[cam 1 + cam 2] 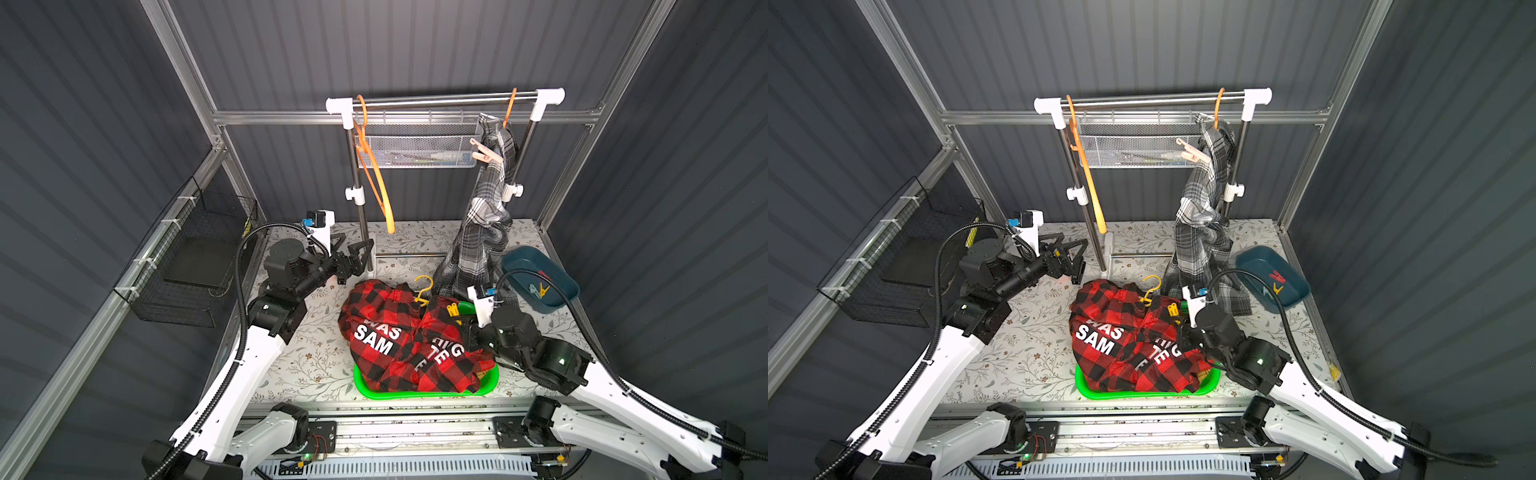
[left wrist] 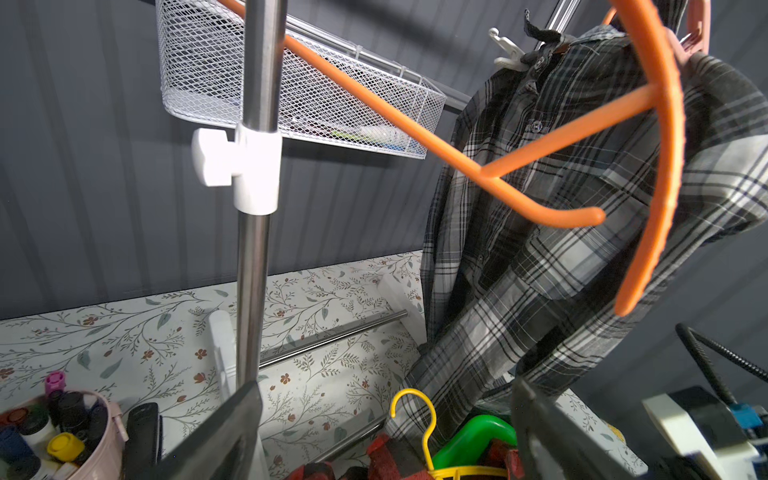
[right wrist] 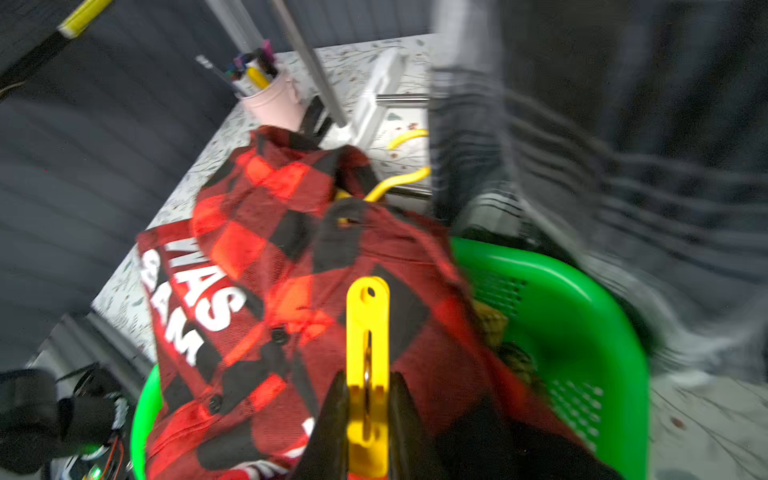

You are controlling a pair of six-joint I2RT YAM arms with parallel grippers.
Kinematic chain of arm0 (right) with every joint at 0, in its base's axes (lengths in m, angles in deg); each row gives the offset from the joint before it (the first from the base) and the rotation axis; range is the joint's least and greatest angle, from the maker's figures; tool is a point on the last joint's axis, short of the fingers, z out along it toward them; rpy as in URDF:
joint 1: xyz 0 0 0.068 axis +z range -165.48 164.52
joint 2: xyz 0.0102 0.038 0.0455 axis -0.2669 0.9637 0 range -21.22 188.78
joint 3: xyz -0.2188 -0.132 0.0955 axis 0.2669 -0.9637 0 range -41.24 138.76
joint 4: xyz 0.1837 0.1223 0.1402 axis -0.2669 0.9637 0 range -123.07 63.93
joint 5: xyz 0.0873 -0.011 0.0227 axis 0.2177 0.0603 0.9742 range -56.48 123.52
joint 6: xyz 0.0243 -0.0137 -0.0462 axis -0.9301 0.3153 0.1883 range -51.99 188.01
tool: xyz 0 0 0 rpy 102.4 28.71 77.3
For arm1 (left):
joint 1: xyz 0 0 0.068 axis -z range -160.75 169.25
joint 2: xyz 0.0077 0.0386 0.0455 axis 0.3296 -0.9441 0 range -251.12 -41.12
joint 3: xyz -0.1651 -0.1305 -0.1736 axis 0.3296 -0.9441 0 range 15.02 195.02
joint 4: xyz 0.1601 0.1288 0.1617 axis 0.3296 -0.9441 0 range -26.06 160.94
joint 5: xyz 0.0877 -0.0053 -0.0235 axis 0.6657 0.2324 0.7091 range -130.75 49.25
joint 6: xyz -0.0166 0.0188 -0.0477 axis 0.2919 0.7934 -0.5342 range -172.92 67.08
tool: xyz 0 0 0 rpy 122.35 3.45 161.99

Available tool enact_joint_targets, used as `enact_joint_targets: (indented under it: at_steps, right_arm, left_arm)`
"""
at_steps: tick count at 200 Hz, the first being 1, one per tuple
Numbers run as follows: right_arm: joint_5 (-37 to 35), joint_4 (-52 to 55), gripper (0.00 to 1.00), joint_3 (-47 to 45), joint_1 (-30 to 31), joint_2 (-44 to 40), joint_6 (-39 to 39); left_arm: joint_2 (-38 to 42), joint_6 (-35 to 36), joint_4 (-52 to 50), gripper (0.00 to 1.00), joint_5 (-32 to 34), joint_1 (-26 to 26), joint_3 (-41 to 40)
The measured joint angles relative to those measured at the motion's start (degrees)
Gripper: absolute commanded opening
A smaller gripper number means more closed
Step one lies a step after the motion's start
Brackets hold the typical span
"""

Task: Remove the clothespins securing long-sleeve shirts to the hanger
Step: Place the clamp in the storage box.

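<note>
one wrist view alone shows right hand pinching yellow clothespin.

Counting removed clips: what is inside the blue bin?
The bin holds a red clothespin, a yellow one and a pale one. The right arm's cable crosses it; anything beneath is hidden.

Floral table: green basket, blue tray.

The red-and-black shirt has big white letters on it. In both top views they say WAS and SAM on one fold, and TE with a lone E on another. The rest is too crumpled to read
</note>
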Motion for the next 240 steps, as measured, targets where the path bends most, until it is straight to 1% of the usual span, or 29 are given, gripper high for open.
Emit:
enact_joint_targets:
  at_steps: [29,59,96,116,141,177,193,235,238,240]
  right_arm:
    - [5.2,4.3,0.0,-2.7,-14.1,-3.7,-3.4]
    - [10.0,7.0,0.0,-2.9,-25.9,-5.0,-3.9]
    - [16.4,5.2,0.0,-2.8,-41.0,-1.7,-3.0]
    - [19.1,2.3,0.0,-2.6,-47.4,1.9,-2.2]
    - [20.5,-1.9,0.0,-1.4,-52.5,7.4,-1.0]
    - [21.1,-8.4,0.0,1.3,-57.4,16.1,0.0]
    - [20.9,-11.3,0.0,3.1,-58.9,21.0,0.2]
    - [19.5,-15.8,0.0,8.8,-60.9,33.5,0.8]
    - [19.4,-16.0,0.03,9.3,-61.0,34.2,0.9]
    - [19.2,-16.3,0.08,9.6,-61.1,34.9,0.9]
  left_arm:
    - [0.0,1.1,-1.2,0.93,0.2,0.0,0.0]
    - [0.0,1.6,-2.4,0.93,0.2,0.0,0.0]
    - [0.1,2.2,-3.1,0.92,0.2,0.0,0.0]
    - [0.2,2.6,-3.9,0.92,0.3,0.0,0.0]
    - [0.7,3.1,-5.0,0.93,0.6,0.0,0.0]
    - [1.2,3.5,-6.1,0.92,0.5,0.0,-0.1]
    - [1.2,3.6,-6.7,0.9,-0.1,0.0,-0.1]
    - [0.3,3.5,-8.2,0.86,-5.0,0.0,-0.1]
    - [0.2,3.5,-8.3,0.85,-5.4,0.0,-0.1]
    - [0.1,3.5,-8.3,0.85,-5.5,0.0,-0.1]
